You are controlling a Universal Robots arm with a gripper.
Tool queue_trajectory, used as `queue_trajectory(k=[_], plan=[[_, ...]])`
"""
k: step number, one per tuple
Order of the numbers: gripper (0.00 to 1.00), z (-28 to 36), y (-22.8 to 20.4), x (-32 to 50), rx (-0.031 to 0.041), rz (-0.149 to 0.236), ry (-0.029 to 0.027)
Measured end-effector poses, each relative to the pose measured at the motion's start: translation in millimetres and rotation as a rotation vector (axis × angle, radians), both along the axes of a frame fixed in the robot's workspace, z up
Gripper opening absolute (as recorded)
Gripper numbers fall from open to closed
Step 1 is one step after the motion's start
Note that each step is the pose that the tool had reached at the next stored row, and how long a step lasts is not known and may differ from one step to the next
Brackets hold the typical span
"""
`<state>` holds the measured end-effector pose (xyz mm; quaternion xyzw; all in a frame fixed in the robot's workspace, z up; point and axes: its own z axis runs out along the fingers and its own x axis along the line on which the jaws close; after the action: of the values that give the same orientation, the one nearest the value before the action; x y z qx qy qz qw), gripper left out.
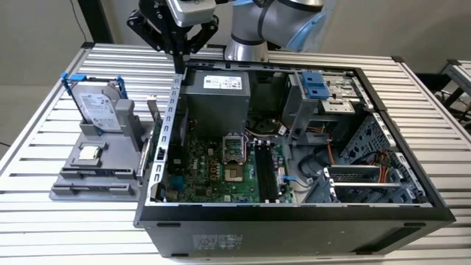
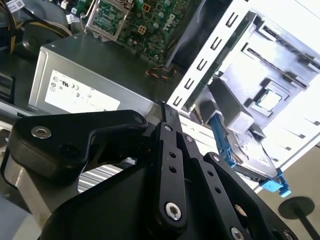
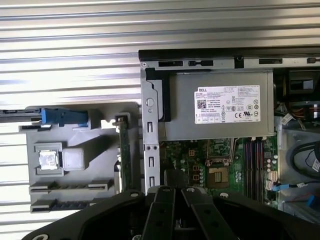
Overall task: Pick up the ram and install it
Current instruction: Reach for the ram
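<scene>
The gripper [image 1: 178, 59] hangs in the upper left of the exterior view, above the computer case's [image 1: 294, 237] wall, its 2 fingers pressed together and holding nothing. The ram [image 1: 154, 118] stands on edge in the gray holder [image 1: 74, 176], left of centre, just beside the case.

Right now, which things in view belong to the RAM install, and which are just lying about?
Job in hand:
- ram, on edge in the grey holder
- pincer, above the case wall, holding nothing
- memory slots inside the case

Lying about:
- hard drive
- square chip
- power supply
</scene>
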<state>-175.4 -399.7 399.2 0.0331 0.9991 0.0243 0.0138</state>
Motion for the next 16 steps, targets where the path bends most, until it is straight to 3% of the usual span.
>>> queue_trajectory(k=[16], plan=[[0.00, 0.0, 0.0, -27.0, 0.0000, 0.000, 0.0000]])
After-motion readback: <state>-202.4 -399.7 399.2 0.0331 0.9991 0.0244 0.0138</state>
